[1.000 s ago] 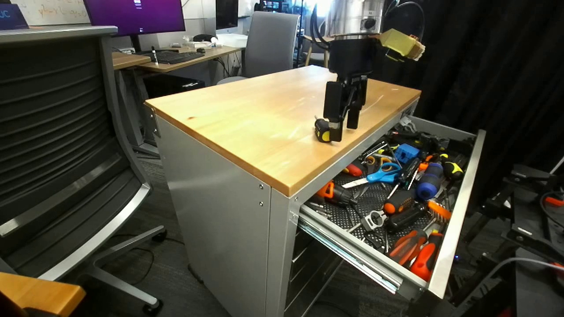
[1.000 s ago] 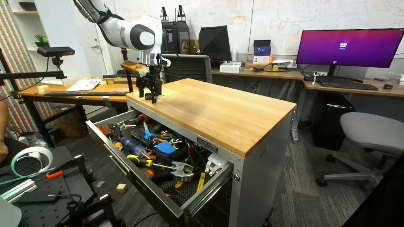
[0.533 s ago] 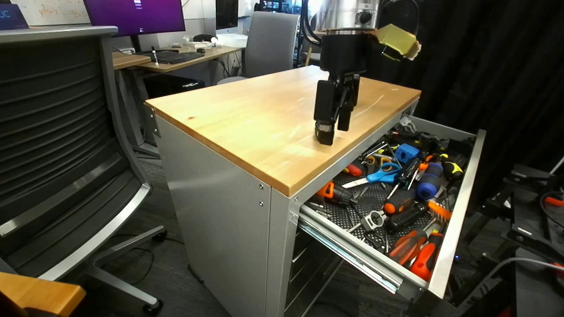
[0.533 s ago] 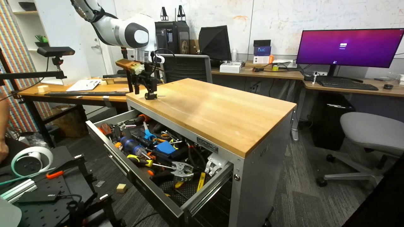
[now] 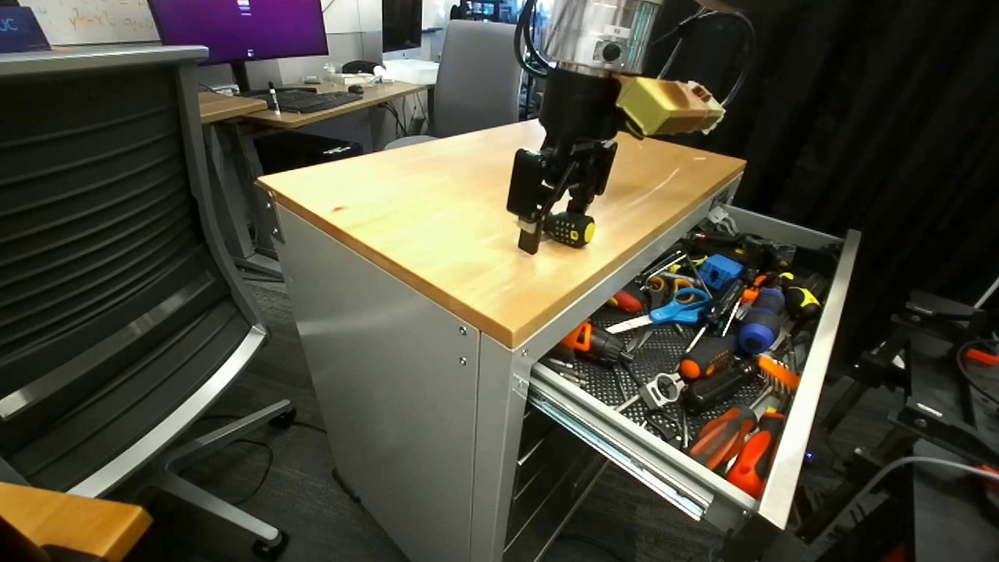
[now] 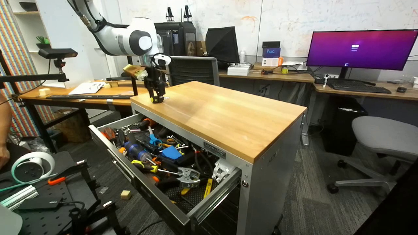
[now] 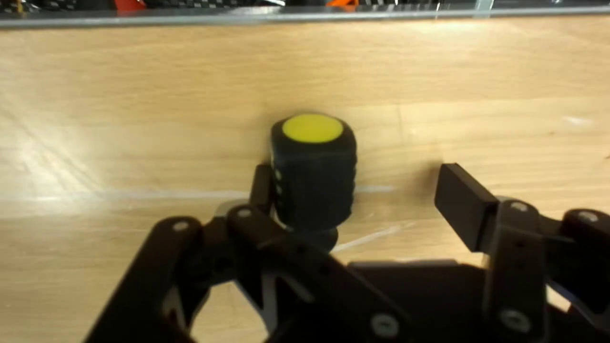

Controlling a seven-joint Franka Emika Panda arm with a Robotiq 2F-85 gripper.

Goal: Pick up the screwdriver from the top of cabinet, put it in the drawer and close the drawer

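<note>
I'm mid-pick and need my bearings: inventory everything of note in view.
tool cabinet: 1, grey, centre
top drawer: 1, grey, pulled out
stubby screwdriver: 1, black and yellow, on cabinet
blue-handled scissors: 1, blue, drawer
other hand tools: uncountable jumble, mixed colours, drawer
monitors: at least 2, one purple-screened, desks
keyboard: 1, black, desk
computer tower: 1, black, under desk
chairs: at least 2, black and grey, near cabinet
person's arm: 1, bare, exterior view's edge
gripper: 1, black, open around screwdriver
robot arm: 1, white and black, overhead

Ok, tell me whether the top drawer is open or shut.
Open: in both exterior views the drawer juts out from the cabinet, tools showing inside.
</note>
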